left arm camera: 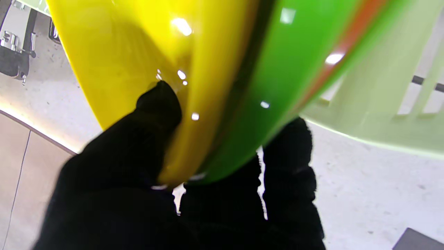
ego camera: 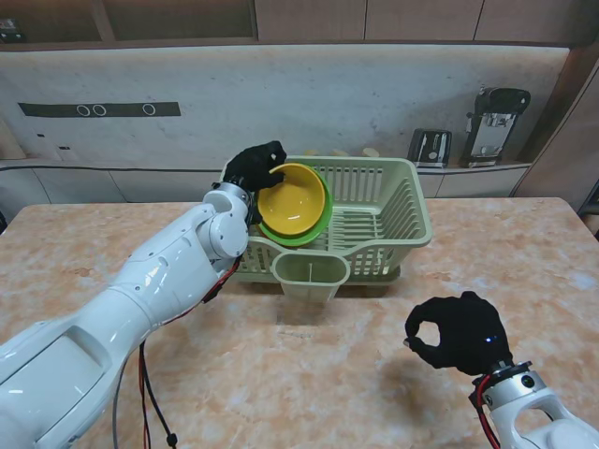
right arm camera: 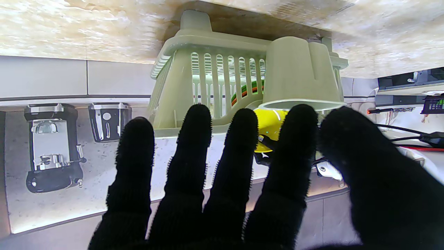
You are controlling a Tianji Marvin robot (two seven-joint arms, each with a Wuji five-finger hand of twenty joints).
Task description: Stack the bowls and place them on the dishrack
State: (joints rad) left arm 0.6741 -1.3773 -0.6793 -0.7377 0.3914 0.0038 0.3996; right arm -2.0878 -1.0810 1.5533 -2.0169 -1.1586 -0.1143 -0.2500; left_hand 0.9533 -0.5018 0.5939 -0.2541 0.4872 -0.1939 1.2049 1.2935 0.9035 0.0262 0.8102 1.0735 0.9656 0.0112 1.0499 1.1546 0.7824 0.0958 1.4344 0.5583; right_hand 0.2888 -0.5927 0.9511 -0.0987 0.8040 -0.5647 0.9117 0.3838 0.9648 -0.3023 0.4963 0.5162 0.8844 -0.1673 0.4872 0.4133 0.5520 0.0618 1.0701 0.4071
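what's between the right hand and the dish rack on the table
Only bare table between the right hand and the dish rack, with its cutlery cup facing me, in the stand view.

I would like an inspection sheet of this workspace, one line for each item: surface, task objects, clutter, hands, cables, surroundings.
Surface: marble-pattern table, bare where visible.
Task objects: yellow bowl nested in green bowl, an orange edge beneath it in the wrist view; stack tilted at the left end of the dish rack; cutlery cup on the rack's front looks empty.
Clutter: nothing seen.
Hands: left hand grips the stack's rim; right hand holds nothing, thumb and a finger curled together in the stand view.
Cables: red and black wires hang under the left arm.
Surroundings: counter with appliances behind.
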